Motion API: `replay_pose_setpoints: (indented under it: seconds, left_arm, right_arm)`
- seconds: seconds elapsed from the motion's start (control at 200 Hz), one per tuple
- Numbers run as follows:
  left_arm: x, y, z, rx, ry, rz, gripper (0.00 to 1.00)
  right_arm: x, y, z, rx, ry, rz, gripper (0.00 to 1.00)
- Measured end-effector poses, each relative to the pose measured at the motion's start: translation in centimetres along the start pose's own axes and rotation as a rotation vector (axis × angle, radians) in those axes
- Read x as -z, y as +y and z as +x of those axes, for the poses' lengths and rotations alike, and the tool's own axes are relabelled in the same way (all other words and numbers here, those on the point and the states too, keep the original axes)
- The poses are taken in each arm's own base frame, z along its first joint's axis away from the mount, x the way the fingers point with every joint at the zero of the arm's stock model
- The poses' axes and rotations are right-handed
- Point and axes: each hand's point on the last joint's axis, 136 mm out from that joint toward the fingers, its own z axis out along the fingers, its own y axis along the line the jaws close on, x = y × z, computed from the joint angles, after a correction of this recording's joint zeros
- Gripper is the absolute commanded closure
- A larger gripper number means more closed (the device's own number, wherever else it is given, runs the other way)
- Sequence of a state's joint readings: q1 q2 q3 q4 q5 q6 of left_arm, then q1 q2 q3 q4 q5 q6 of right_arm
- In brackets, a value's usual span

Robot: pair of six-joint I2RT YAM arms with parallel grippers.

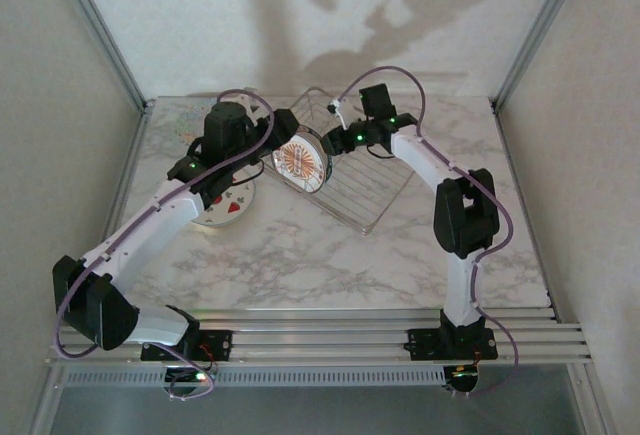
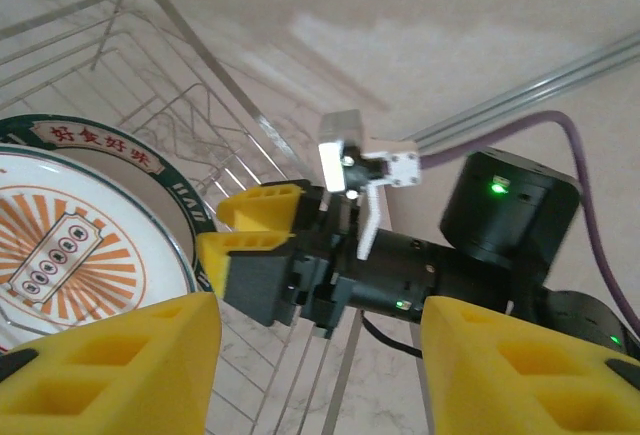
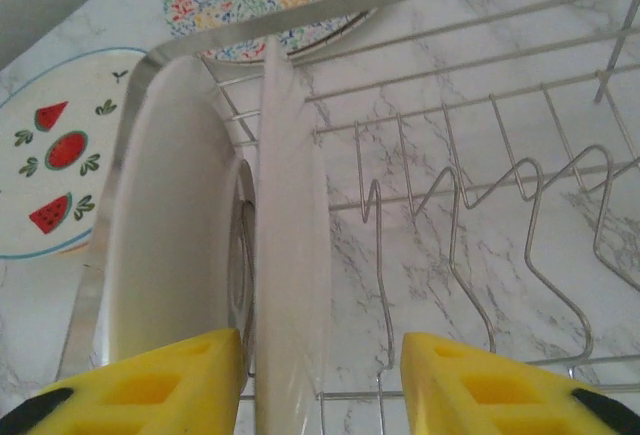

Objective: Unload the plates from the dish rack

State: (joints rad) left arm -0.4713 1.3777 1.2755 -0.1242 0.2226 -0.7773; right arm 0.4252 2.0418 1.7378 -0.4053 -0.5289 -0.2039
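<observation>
Both hands released. Sunburst plate (image 1: 300,162) stands upright at left end of dish rack (image 1: 372,180); R hand (image 3: 320,380) straddles a plate rim there w/o touching, L hand (image 2: 320,355) near its face. Fruit plate (image 1: 228,211) lies flat on counter (image 1: 330,265), left of rack.

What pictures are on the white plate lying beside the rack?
The plate has red watermelon slices and green leaves; right wrist view.

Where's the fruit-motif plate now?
Top view, left side: the fruit-motif plate lies flat on the table beside the dish rack, partly under the left arm.

Sm. sunburst plate (image 2: 80,255) in rack (image 2: 190,105)
</observation>
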Motion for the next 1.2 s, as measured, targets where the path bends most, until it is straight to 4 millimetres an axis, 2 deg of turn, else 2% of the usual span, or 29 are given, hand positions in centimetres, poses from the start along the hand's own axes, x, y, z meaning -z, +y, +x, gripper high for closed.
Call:
replay_pose_setpoints:
  seconds: [0.425, 0.721, 0.971, 1.201]
  left_arm:
    - [-0.2, -0.1, 0.4, -0.015, 0.006, -0.001, 0.44]
    - [-0.3, -0.1, 0.5, -0.015, 0.008, -0.001, 0.44]
    - [-0.7, 0.2, 0.7, -0.014, 0.015, -0.011, 0.44]
    - [-0.9, 0.2, 0.7, -0.014, 0.013, -0.007, 0.44]
  right_arm:
    - [-1.7, -0.2, 0.4, -0.01, 0.018, -0.045, 0.63]
    - [-2.0, 0.5, 0.2, -0.007, 0.026, -0.053, 0.83]
    - [-1.9, -0.4, -0.3, 0.032, 0.029, 0.043, 0.95]
    - [-1.7, -0.2, -0.4, 0.067, 0.042, 0.117, 1.0]
